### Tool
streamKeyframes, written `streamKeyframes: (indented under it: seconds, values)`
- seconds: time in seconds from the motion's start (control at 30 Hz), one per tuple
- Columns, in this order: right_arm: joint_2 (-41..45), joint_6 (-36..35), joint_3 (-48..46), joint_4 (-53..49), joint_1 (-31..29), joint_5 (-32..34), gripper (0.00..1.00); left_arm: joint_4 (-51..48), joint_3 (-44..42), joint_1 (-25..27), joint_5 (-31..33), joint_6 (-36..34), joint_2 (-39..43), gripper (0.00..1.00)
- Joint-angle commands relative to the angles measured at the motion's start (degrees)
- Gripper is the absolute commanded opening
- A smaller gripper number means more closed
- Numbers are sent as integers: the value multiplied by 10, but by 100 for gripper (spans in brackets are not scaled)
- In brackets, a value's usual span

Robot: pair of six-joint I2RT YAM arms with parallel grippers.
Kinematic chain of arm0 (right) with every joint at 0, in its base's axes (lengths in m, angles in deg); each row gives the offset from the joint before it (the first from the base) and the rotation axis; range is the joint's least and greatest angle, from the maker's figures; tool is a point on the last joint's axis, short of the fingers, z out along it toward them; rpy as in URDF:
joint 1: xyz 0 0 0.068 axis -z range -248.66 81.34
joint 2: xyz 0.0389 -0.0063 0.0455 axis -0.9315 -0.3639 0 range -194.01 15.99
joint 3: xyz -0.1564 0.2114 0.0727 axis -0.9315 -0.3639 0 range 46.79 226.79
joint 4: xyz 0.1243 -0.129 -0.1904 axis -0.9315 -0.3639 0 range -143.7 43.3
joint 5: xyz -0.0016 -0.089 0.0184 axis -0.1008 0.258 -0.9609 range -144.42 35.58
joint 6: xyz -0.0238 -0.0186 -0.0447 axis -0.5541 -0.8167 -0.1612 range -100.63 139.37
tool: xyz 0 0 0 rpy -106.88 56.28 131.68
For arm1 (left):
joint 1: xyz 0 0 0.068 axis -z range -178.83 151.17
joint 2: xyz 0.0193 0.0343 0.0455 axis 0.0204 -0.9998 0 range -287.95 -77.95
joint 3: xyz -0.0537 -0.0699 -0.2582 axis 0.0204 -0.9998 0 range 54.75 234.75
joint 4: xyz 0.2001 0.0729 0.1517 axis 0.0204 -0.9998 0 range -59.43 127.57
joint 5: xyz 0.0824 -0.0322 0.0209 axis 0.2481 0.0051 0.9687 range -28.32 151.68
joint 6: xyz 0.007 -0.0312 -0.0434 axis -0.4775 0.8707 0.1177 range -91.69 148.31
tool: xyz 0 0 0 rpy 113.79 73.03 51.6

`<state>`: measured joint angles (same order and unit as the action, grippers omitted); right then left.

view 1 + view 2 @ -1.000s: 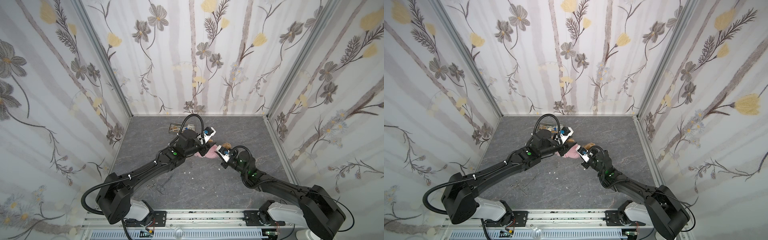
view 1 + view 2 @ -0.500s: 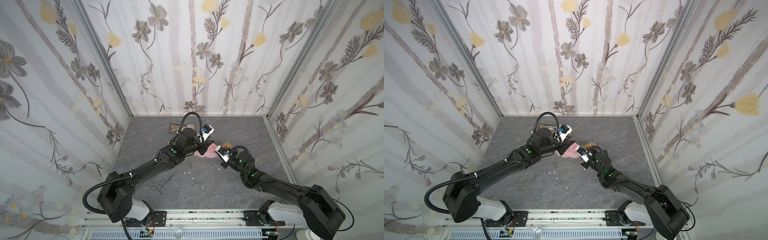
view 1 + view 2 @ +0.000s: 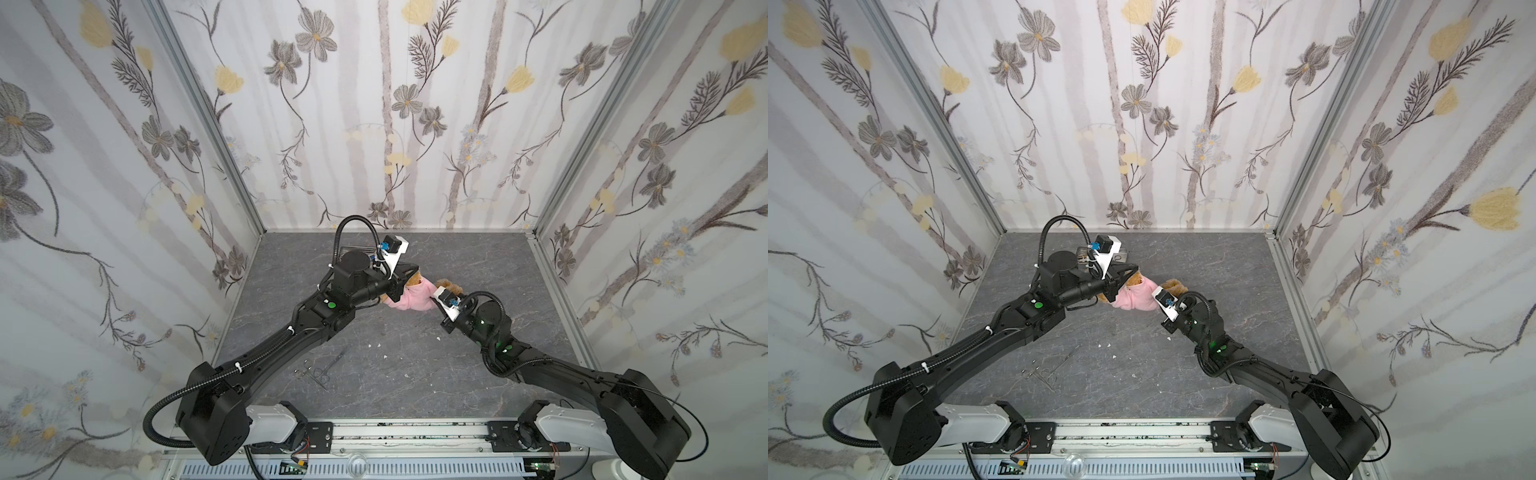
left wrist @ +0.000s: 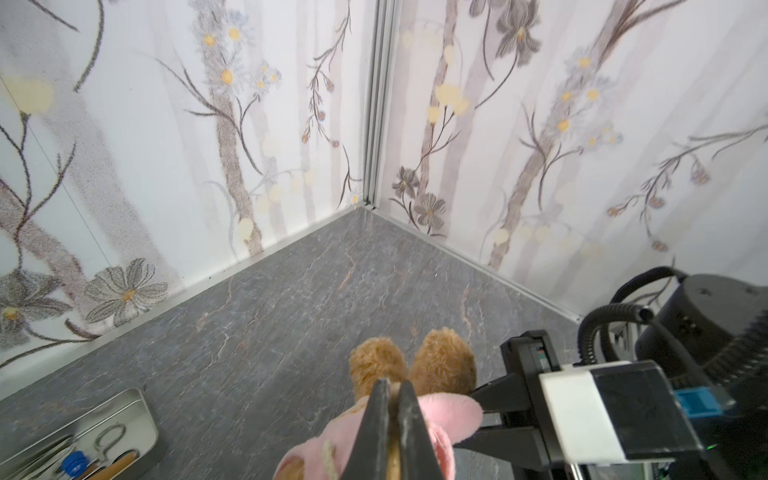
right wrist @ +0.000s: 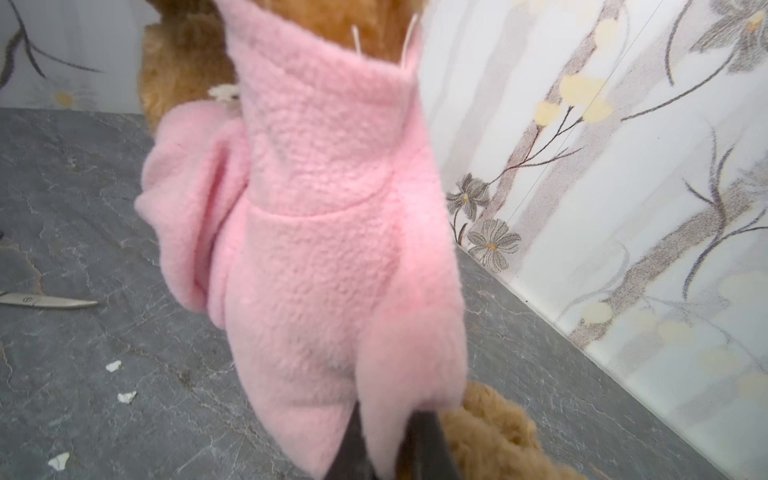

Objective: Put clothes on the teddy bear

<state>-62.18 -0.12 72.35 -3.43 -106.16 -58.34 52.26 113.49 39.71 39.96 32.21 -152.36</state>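
Your left gripper point(image 4: 390, 388) has closed since the earlier frame, pinching the teddy bear point(image 4: 442, 357) beside the pink shirt point(image 5: 324, 208); your right gripper point(image 5: 388, 419) clamps that shirt.

Cannot see face of teddy bear point(image 3: 451, 286) at frame centre: covered by pink shirt point(image 3: 410, 297)
Cannot see tips of left gripper point(image 4: 392, 386) or right gripper point(image 5: 390, 436) in both top views
Cannot tell fur from hem between left jaws
Cropped by frame edge, mostly behind left arm from above: metal tin point(image 4: 147, 415)
Too small to identify: white scraps point(image 3: 376, 345), lower centre
Cropped: scissors point(image 5: 50, 301)
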Motion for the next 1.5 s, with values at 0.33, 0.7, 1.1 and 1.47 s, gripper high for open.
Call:
streamKeyframes:
  seconds: [0.33,0.7,1.1,1.47]
  values:
    - [-32,58,16,11,-1,-1,0,94,-27,23,20,53,26,0]
    - [-79,143,26,5,-1,13,35,86,-38,-1,65,-65,-65,0]
    - [1,186,17,-80,26,-8,55,134,17,-20,28,-111,-197,0]
    - [49,285,35,-176,61,-47,59,162,-238,110,77,-31,-58,44]
